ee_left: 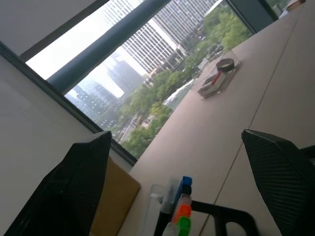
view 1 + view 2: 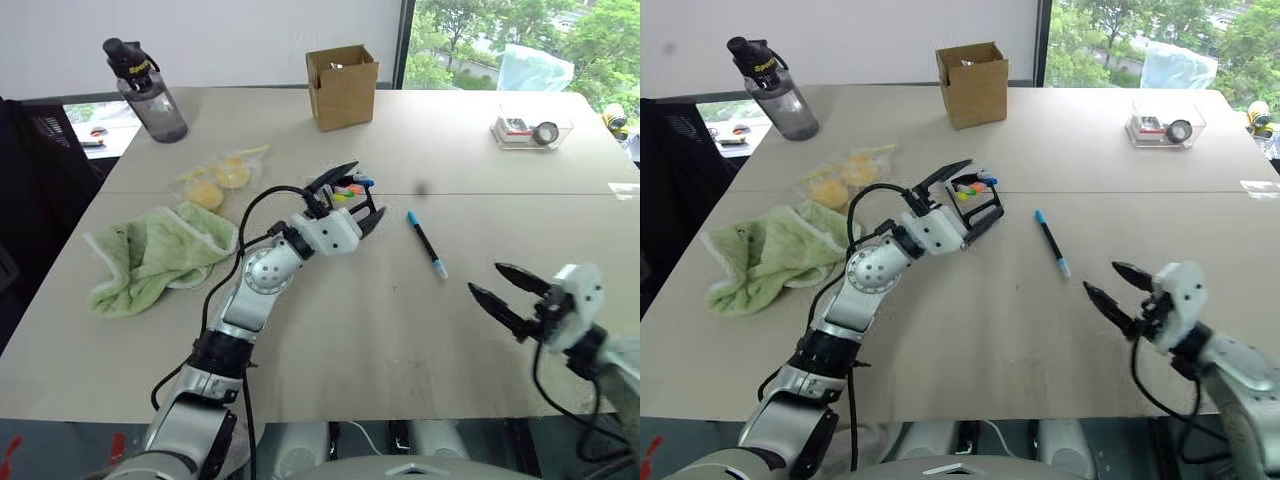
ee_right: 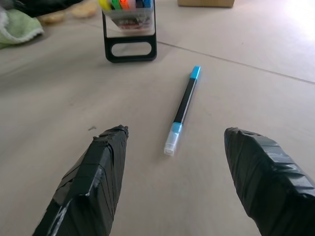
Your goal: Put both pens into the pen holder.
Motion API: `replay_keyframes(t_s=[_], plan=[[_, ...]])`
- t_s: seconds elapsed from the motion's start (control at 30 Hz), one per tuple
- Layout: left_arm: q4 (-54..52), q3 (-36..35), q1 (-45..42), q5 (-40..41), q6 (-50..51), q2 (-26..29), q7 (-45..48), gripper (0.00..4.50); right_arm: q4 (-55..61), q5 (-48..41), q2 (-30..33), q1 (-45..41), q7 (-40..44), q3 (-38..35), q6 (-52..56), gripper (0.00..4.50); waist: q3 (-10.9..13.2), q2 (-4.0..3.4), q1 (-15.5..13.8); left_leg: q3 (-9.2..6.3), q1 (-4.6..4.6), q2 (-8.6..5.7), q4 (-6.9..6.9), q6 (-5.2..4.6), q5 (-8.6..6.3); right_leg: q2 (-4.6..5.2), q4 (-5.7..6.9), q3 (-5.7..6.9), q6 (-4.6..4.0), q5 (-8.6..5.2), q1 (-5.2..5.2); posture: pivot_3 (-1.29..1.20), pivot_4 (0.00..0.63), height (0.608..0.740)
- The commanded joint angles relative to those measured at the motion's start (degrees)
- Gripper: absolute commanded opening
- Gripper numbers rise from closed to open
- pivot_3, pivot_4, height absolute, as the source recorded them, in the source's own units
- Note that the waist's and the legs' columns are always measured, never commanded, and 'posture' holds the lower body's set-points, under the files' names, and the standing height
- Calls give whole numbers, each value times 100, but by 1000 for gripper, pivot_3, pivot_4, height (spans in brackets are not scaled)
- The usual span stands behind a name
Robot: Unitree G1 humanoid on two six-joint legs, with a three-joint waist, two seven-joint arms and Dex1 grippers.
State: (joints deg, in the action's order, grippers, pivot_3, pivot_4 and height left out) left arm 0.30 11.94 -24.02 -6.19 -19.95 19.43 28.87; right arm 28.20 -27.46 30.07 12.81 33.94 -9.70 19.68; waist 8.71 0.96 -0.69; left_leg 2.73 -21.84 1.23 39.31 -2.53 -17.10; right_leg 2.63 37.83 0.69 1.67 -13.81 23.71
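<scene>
**Claws both wide and empty, one pen left to collect**

Found the left claw (image 2: 360,192) spread wide around the top of the pen holder (image 3: 130,22), with nothing between its fingers. Found the right claw (image 2: 485,278) spread wide too, gripping nothing, low over the tabletop (image 2: 330,330) and aimed toward the blue-capped pen (image 2: 426,243), near it but apart from it.

Judged the task roughly half done at best. Saw the blue-capped pen lying flat on the bare tabletop between the holder and the right claw, touching neither, so that one plainly remained to be picked up and dropped in. Spotted no magenta pen lying loose anywhere; noted a pinkish tip among the coloured ends in the holder, but could not tell for sure that it belonged to that pen. Reckoned the empty left claw above the holder fitted a pen delivered there.

Containers, biggest first:
- Brown cardboard box (image 2: 342,90), open-topped, at the far side of the tabletop; contents too dim to make out.
- Shallow clear tray (image 2: 532,128) far right, holding a dark round roll and a small reddish item.
- Pen holder, upright on its black loop frame, showing yellow, green, orange and blue tips.
</scene>
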Motion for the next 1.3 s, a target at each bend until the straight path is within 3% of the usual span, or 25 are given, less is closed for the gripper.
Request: replay_keyframes(t_s=[0.03,0.17,0.3,0.5,0.6,0.7,0.77,1.0,1.17,1.3], plan=[[-670,111,296,1195,534,197,981,4450,-364,600,-246,-282,-433,391,-124,3350,-1,-1,-6,0,1,0,1,2,1,0,1,1,0,0,0,0,150,736],[-1386,180,823,2512,2021,854,2185,4450,-1181,1611,-613,-888,-1140,949,-302,3350,1,-7,2,3,4,-3,4,1,1,-5,3,-2,-1,-1,-1,0,150,736],[-1763,-136,1142,3355,3021,1369,2618,4450,-1590,1913,-883,-1238,-1358,1191,-170,3350,3,-7,64,3,7,1,5,-15,-8,-40,6,-9,-1,-2,0,0,150,736],[-1866,-587,1317,3819,3759,1926,2935,4450,-1460,1784,-1190,-1329,-1493,1124,381,3350,0,-5,125,-1,12,2,5,-14,-8,-44,10,-14,-2,-2,-3,0,150,736],[-1864,-677,1306,3783,3936,2001,2913,4500,-1359,1918,-987,-1213,-1295,1250,401,2397,-1,-4,127,0,10,2,5,-14,-8,-44,7,-15,-2,-2,-2,0,150,736],[-1852,-650,1275,3750,4014,1972,2925,4500,-1313,1935,-951,-1194,-1305,1257,395,1096,-1,-4,103,-5,8,1,5,-15,-8,-43,6,-10,-2,-2,-2,0,150,736],[-1831,-621,1231,3749,4055,1891,2885,4500,-1312,2036,-907,-1212,-1329,1287,264,43,-1,-4,101,-4,8,1,5,-14,-8,-42,6,-11,-2,-2,-2,0,150,736],[-1588,-536,1131,3795,4417,961,2125,4500,-1280,1952,-1089,-1252,-1473,1064,-19,15,-2,0,70,-3,8,-3,8,-15,-8,-41,5,-13,-2,-2,-5,0,150,736],[-1485,-841,1039,4442,5254,-123,1054,4500,-832,849,-1423,-1277,-1180,223,-372,15,0,-2,67,-6,0,-2,7,-15,-8,-41,5,-13,-1,-1,-1,0,150,736],[-1358,-1371,775,5201,5514,-810,646,4500,-254,-51,-1432,-1121,-459,128,-509,15,1,-1,80,-10,2,0,6,-16,-8,-41,7,-11,0,-1,-1,0,150,736]])
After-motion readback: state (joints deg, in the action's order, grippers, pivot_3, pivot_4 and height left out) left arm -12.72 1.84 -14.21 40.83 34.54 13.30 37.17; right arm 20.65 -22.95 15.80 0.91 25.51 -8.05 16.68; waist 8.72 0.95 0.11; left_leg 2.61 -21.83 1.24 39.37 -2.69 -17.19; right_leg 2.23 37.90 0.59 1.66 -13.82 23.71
